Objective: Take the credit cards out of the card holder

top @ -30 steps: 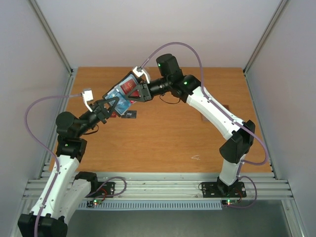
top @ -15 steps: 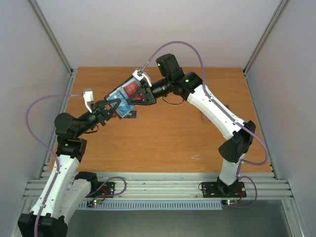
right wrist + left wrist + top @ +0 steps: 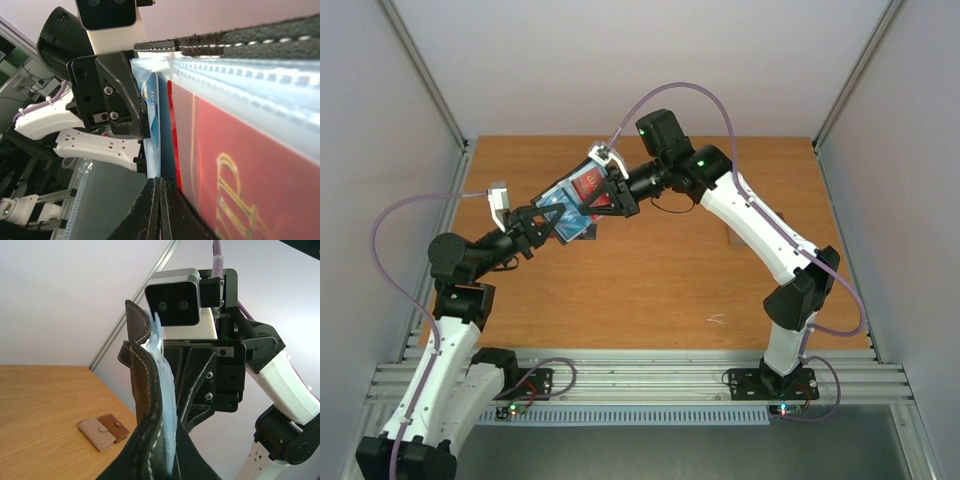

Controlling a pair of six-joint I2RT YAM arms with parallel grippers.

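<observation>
Two of my tools meet on one card holder (image 3: 570, 205), held in the air above the far left part of the surface (image 3: 670, 280). My left tool (image 3: 548, 218) is clamped narrow on the holder's lower edge. In the left wrist view the black stitched cover (image 3: 145, 405) rises upright from between those fingers, with pale blue pockets fanned beside it.

A dark red card (image 3: 240, 165) with gold lettering sits inside a clear pocket, and a blue card (image 3: 151, 125) stands edge-on in the next layer. My right tool (image 3: 160, 200) is pinched fully together, its tips meeting at the edge of these pockets, just beside the blue card. I cannot tell whether a card is caught between them. From above, that tool (image 3: 600, 195) lies against the red card (image 3: 586, 183).

Below, the surface is orange-brown wood, and two wallets, one beige and one brown, lie closed side by side on it, well apart from the holder. Pale grey walls (image 3: 380, 150) and slanted metal frame posts (image 3: 425, 75) close in the left, right and far sides. A ribbed metal rail (image 3: 640, 375) runs along the near edge, carrying both arm bases. Bare wood stretches from under the holder toward that rail.
</observation>
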